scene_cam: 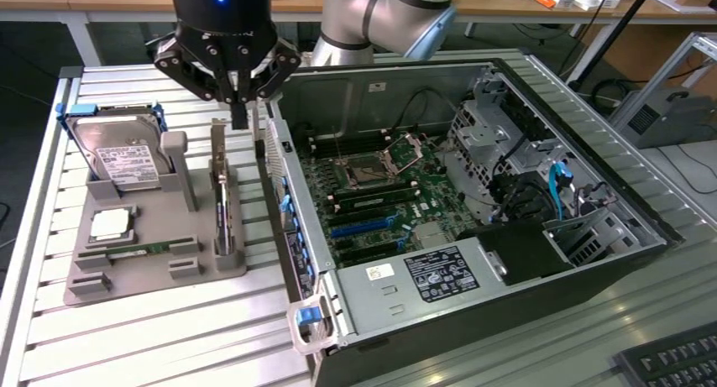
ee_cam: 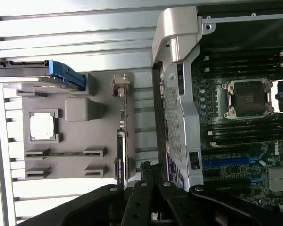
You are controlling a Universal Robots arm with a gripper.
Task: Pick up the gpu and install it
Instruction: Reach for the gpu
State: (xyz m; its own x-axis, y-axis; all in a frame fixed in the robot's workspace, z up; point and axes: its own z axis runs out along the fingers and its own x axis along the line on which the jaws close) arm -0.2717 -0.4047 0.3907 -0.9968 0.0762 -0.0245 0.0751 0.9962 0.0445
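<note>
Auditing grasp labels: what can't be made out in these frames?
Exterior view: gpu face, because the card stands edge-on in the gray holder.
Exterior view: whether the gripper touches the gpu; depth is unclear from this angle.
Exterior view: hard drive label text, too small.

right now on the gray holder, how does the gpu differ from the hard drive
The gpu is a thin dark card with a silver bracket at one end; the hard drive is thicker and silver, with a white label and a blue frame. The gpu stands beside the computer case; the hard drive stands on the far side of the gray holder, at right angles to the gpu. Both stand on edge in that holder.
</note>
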